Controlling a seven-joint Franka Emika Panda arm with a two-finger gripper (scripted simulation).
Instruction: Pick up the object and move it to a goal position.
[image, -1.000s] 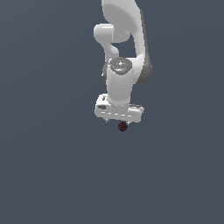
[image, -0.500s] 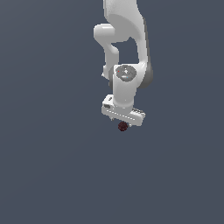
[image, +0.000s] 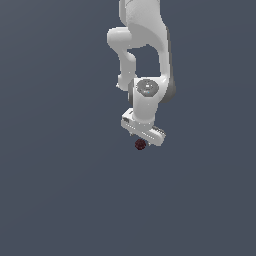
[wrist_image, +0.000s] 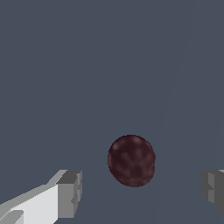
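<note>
While the exterior view hides the fingers, the wrist view shows the gripper spread wide around the ball.

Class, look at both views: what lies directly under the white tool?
A small dark red ball sits below the tool, between its open fingers and touching neither. Around it is only plain grey ground. The ball's underside and any contact with the ground are hidden.

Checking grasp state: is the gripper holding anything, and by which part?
Nothing held. The gripper is open, jaws clear of the ball on both sides.
</note>
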